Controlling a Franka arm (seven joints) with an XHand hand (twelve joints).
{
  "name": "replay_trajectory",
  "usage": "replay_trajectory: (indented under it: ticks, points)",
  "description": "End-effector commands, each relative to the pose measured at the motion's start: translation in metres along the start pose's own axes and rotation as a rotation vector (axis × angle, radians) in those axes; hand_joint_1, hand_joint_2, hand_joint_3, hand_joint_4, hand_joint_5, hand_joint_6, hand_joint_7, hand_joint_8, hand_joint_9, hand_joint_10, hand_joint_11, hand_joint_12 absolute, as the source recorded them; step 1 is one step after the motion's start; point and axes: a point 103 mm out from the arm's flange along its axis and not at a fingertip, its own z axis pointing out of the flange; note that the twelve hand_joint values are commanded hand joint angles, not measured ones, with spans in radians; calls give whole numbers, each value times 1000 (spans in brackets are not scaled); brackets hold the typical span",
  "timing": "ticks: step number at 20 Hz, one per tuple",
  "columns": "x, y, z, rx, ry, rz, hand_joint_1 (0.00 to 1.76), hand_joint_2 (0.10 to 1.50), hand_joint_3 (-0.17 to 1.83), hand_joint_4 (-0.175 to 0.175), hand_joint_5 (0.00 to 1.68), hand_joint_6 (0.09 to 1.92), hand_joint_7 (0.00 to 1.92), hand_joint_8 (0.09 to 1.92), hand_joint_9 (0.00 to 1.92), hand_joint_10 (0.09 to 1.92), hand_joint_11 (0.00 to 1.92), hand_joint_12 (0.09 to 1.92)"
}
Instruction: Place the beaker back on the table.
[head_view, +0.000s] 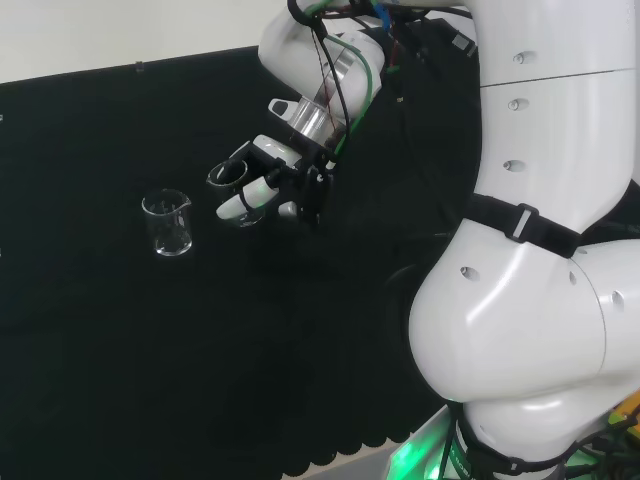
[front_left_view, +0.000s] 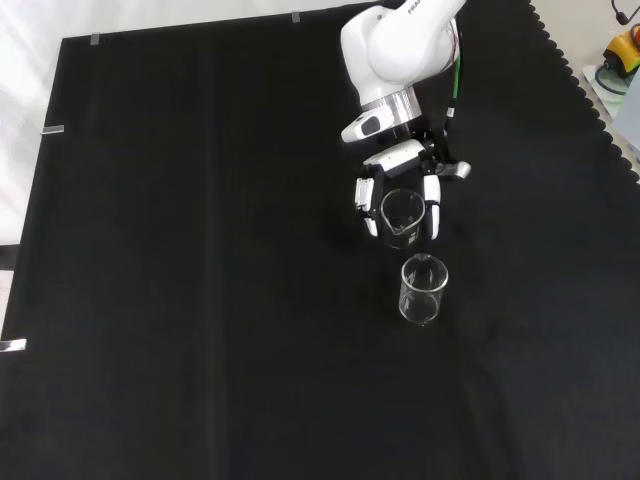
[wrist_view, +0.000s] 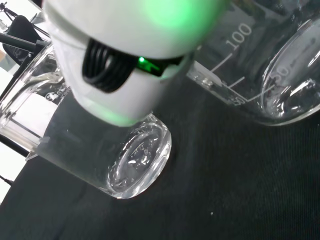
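A clear glass beaker (head_view: 229, 178) (front_left_view: 402, 216) sits between the curled fingers and thumb of the hand (head_view: 268, 190) (front_left_view: 398, 160), near the middle of the black cloth. It is low over the cloth and I cannot tell whether its base touches. A second clear beaker (head_view: 167, 222) (front_left_view: 423, 289) stands upright on the cloth, just left of the hand in the head view and just nearer the camera in the front view. The wrist view holds two beakers, one with graduation marks (wrist_view: 260, 65) and one behind a blurred white part of the hand (wrist_view: 135, 165); which one is held I cannot tell.
Black cloth (front_left_view: 200, 300) covers the bench around both beakers. The arm's white links (head_view: 540, 250) fill the right of the head view. The cloth's scalloped edge (front_left_view: 590, 90) runs along the right of the front view, with small coloured items (front_left_view: 622, 52) beyond it.
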Motion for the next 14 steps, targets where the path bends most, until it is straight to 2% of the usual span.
replay_trajectory:
  ticks: [1, 2, 5, 14]
  points:
    - [1, 2, 5, -13, 9, -11, 1421, 962, -28, -175, 1330, 382, 1426, 329, 1354, 316, 1023, 847]
    - [1, 2, 6, -13, 8, -13, 1421, 962, -28, -175, 1330, 382, 1426, 330, 1354, 316, 1023, 847]
    - [0, 2, 9, -9, 18, -16, 1425, 1007, -149, -175, 1277, 499, 1560, 87, 1429, 197, 1027, 851]
    - [-9, 0, 6, -46, 34, -6, 1426, 1017, -175, -174, 1267, 528, 1592, 87, 1449, 168, 1026, 851]
